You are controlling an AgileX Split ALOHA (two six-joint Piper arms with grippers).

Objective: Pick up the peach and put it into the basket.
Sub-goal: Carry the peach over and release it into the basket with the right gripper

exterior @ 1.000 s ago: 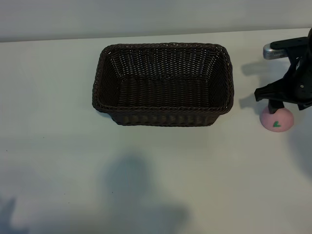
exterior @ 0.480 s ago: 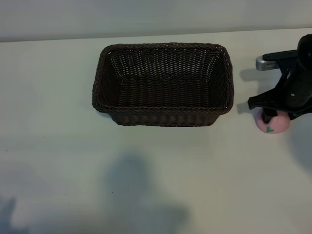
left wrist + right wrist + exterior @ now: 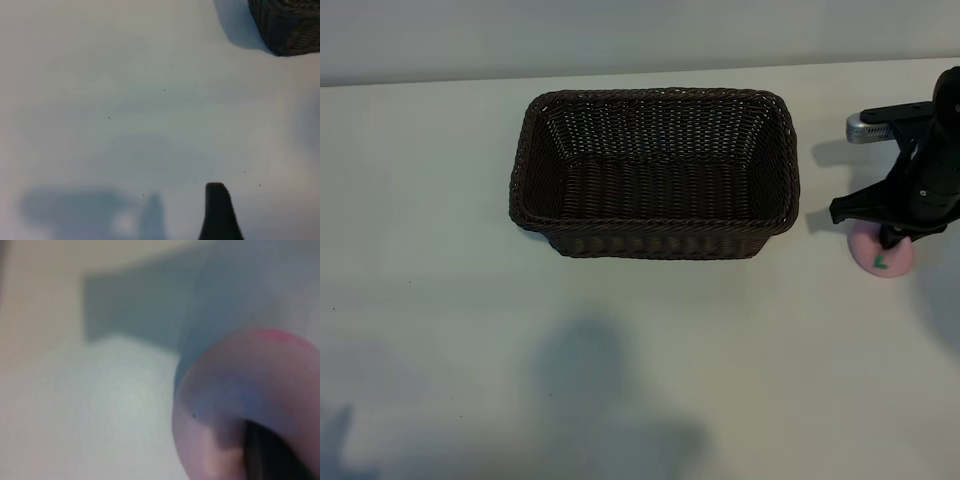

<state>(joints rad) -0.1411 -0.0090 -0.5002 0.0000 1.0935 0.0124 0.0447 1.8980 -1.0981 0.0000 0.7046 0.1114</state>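
While right gripper (image 3: 892, 238) sits straight down on peach (image 3: 883, 256) near tabletop's right edge — grip cannot tell — basket (image 3: 655, 240) lies leftward; left gripper (image 3: 217, 210) open, parked.

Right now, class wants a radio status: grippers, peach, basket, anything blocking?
Right gripper down on peach, on table right of basket. Left gripper parked. Path clear.

1. The right arm (image 3: 930, 180) is matte black with angular, blocky links.
2. A short silver-grey metal piece (image 3: 876, 127) with a rounded end juts sideways from it.
3. The right gripper (image 3: 890, 236) is black, with a wide flat crossbar above it.
4. A rounded black fingertip (image 3: 218, 212) shows in the left wrist view.
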